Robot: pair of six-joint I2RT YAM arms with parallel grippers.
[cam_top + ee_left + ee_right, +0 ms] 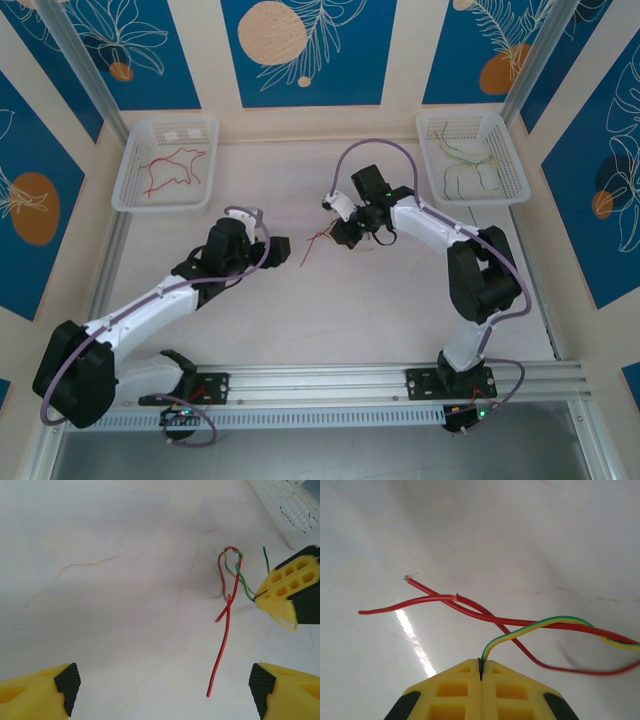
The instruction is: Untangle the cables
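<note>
- The right pincer is pressed together, pinching the green-and-yellow cable right at the tips of its yellow fingers.
- From the tips that cable arcs away and crosses the red cable, whose two strands twist over each other above the pale bench.
- In the left wrist view the red cable loops up beside the right pincer, twists once on itself and trails a long free end toward the camera.
- The left pincer is spread wide and holds nothing; the red free end lies beyond its fingertips, touching neither.
- From above, the tangle lies mid-bench, between the two pincers.
- The far-left basket holds loose red cables; the far-right basket holds green cables.
</note>
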